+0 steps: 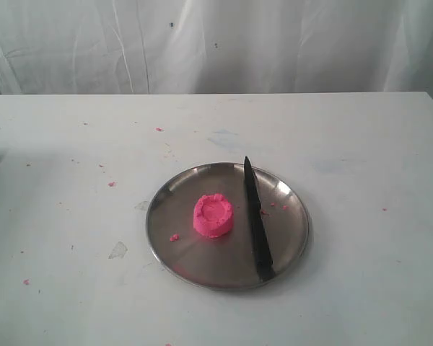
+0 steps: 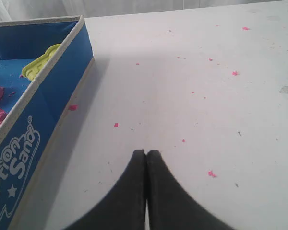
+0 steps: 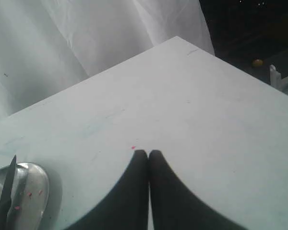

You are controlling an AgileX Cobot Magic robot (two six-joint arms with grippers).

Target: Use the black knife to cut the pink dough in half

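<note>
The pink dough [image 1: 213, 215], a small round puck with a dented top, sits left of centre on the round steel plate [image 1: 175, 249]. To its right the black knife [image 1: 257, 222] lies flat on the plate, tip pointing to the far side. Neither arm shows in the exterior view. My left gripper [image 2: 146, 153] is shut and empty over bare table, away from the plate. My right gripper [image 3: 148, 153] is also shut and empty; the knife's tip [image 3: 8, 179] and the plate's edge [image 3: 38, 184] show at the side of its view.
A blue cardboard box [image 2: 48, 112] holding pink sand lumps and a yellow mould [image 2: 38, 63] stands beside the left gripper. Tiny pink crumbs [image 1: 112, 184] dot the white table [image 1: 361, 180]. A white curtain [image 1: 216, 43] hangs behind. The table's far corner [image 3: 178, 38] is near the right gripper.
</note>
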